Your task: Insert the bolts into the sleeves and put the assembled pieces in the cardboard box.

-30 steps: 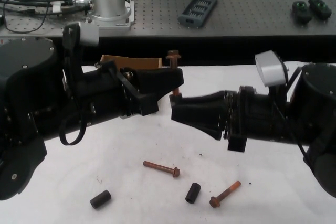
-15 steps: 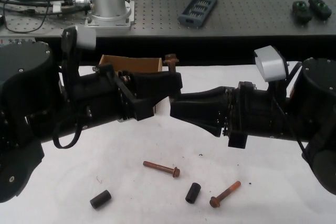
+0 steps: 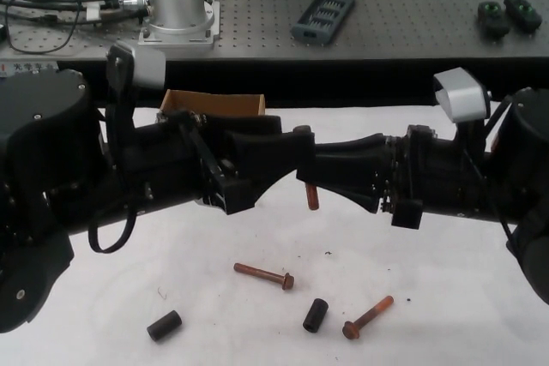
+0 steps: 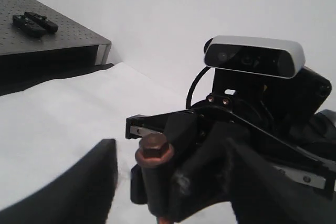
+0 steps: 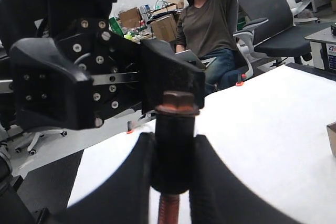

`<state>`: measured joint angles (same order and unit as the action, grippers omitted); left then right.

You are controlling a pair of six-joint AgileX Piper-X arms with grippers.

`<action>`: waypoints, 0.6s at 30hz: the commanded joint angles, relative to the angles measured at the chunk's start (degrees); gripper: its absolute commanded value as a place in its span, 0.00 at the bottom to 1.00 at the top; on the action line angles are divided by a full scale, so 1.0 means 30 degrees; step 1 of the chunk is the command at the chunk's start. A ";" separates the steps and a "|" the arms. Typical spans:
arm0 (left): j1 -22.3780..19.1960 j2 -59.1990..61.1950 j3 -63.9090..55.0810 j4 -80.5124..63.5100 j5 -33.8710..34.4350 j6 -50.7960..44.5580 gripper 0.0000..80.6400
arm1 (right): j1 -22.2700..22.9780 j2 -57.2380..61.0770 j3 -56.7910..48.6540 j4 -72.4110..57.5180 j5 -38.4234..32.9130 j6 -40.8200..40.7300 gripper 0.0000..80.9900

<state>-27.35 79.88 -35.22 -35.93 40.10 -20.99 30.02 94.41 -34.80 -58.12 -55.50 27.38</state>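
A copper bolt [image 5: 177, 103] sits head-up in a black sleeve [image 5: 173, 153], and my right gripper [image 5: 173, 156] is shut on that sleeve. The bolt's shaft [image 3: 312, 196] pokes out below the right gripper [image 3: 313, 173], above the white cloth. My left gripper [image 3: 292, 141] meets it tip to tip and stands open around the bolt head [image 4: 156, 148], with a gap between one finger [image 4: 97, 179] and the sleeve [image 4: 153, 184]. On the cloth lie two loose bolts [image 3: 264, 276] [image 3: 367, 317] and two loose sleeves [image 3: 164, 325] [image 3: 316, 315]. The cardboard box [image 3: 214, 102] stands behind the left arm.
A white cloth [image 3: 257, 237] covers the near bench. Behind it, the perforated table carries a grey slotted tray [image 3: 324, 11], a metal base [image 3: 176, 2] with cables and two small black parts [image 3: 509, 15]. Both arms span the middle of the cloth.
The bolt, which stood high in the left gripper, has gone down into the sleeve; its shaft now hangs below the right gripper. Both grippers have shifted right and the left one has opened.
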 commanded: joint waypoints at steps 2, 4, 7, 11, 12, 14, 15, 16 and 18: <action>-0.0035 -0.0071 0.0031 -0.0213 0.0017 0.0561 0.54 | -0.0076 -0.0002 -0.0253 -0.0980 0.0651 0.1013 0.07; 0.0005 -0.0071 0.0031 -0.0213 -0.0383 0.0898 0.54 | -0.0076 -0.0002 -0.0303 -0.0788 0.0732 0.1008 0.07; 0.0225 -0.0373 0.0031 0.0023 -0.1203 0.1366 0.54 | -0.0188 -0.0002 -0.0695 0.0800 0.1180 0.1008 0.07; 0.0830 -0.1849 0.0031 0.2690 -0.3132 0.2793 0.53 | -0.0274 -0.0002 -0.2336 0.5000 0.1179 -0.0644 0.07; 0.1009 -0.2454 0.0031 0.4075 -0.3956 0.3629 0.53 | -0.0274 -0.0002 -0.2956 0.6007 0.1179 -0.1251 0.07; 0.1354 -0.3618 0.0031 0.6752 -0.6294 0.5194 0.53 | -0.0274 -0.0002 -0.4320 0.8825 0.1725 -0.2931 0.07; 0.1485 -0.4209 0.0031 0.8082 -0.7243 0.5848 0.53 | -0.0274 0.0118 -0.4910 1.0228 0.2100 -0.3589 0.07; 0.1605 -0.4670 0.0031 0.9157 -0.7801 0.6240 0.53 | -0.0274 0.0275 -0.5659 1.1534 0.2505 -0.4376 0.07; 0.1765 -0.5596 0.0031 1.0688 -0.8824 0.6591 0.53 | -0.0274 0.1012 -0.7212 1.3531 0.2877 -0.5469 0.07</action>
<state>-22.92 67.34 -35.09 -12.01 19.99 -5.47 29.54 95.59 -51.99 -24.63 -48.32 15.37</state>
